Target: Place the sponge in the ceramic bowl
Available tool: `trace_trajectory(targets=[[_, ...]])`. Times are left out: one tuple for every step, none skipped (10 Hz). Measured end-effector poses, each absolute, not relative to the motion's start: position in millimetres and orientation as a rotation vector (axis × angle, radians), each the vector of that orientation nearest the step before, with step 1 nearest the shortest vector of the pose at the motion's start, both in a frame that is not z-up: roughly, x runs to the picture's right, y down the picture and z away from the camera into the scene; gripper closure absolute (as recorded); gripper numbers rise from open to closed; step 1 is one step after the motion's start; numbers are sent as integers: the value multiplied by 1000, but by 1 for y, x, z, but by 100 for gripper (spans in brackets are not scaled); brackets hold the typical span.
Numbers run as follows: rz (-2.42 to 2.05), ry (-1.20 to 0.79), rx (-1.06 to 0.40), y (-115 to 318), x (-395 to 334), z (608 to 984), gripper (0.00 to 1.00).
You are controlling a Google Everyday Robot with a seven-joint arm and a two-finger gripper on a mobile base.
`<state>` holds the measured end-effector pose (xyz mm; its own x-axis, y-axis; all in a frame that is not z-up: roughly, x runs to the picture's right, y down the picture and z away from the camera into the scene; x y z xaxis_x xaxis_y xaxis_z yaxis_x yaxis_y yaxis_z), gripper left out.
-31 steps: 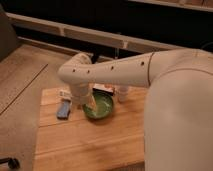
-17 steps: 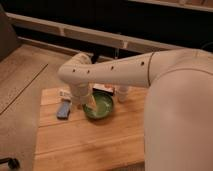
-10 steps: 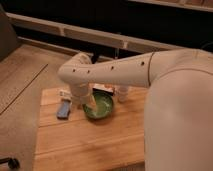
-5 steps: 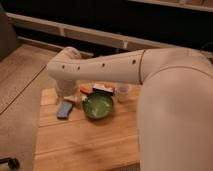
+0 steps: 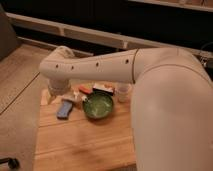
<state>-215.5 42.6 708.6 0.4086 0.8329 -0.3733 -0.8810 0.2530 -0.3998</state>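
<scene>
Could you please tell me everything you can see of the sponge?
The sponge is a small, flat, blue-grey rectangular block, soft-looking. It lies flat on the wooden table, left of the green bowl and apart from it, not inside. The pincer hangs just beyond its far end; whether they touch cannot be told.

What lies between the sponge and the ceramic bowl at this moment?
In the camera view, only a strip of bare wooden table separates sponge and ceramic bowl; the hand hangs at that gap's far edge.
</scene>
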Motion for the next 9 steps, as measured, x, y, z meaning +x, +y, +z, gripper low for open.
trace_trajectory(targets=[[1184,112,-582,40,-204,722,35],[1189,127,-570,40,-198,736,35],[1178,144,-575,44,-197,754,35],[1163,158,-586,50,-197,770,35],[1147,169,-611,57,-201,789,35],[1136,184,-650,66,-207,809,35],[1128,188,-681,72,-215,819,35],[1112,197,-716,80,-225,828,35],[1087,208,-761,93,-240,840,35]])
